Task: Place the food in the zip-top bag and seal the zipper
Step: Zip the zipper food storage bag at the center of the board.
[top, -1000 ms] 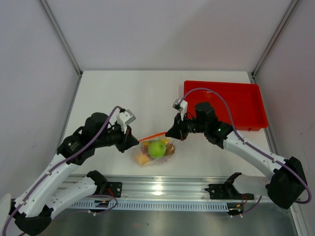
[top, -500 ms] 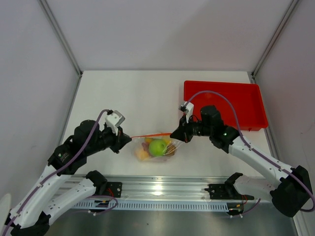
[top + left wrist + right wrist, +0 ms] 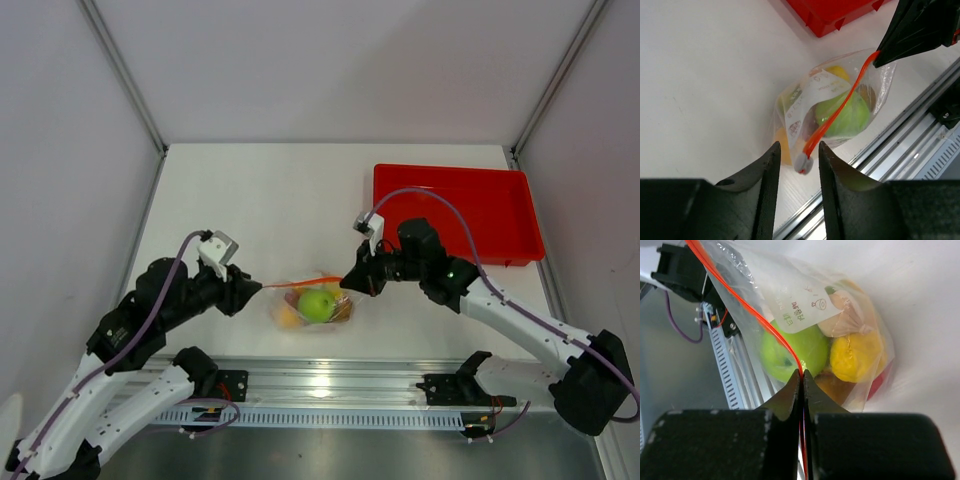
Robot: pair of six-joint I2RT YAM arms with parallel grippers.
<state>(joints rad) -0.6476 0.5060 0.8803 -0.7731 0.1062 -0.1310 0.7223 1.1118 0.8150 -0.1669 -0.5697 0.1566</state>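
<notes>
Bag (image 3: 312,305), lower centre of the top view, holds a green apple (image 3: 318,304) and yellow fruit. The right gripper (image 3: 347,283) pinches its straight zipper (image 3: 300,284); the left gripper (image 3: 255,288) is spread around the slider (image 3: 802,162). Rail (image 3: 330,385) just below, tray (image 3: 520,240) upper right.

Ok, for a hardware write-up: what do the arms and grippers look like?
The left arm and right arm have white links, black joints and a purple cable looping to a pale wrist box. The left gripper and right gripper have matte black tapered fingers.

One clear bag (image 3: 812,92), one green apple (image 3: 846,114), perhaps three yellow fruits (image 3: 856,357), one red tray (image 3: 500,215)
</notes>
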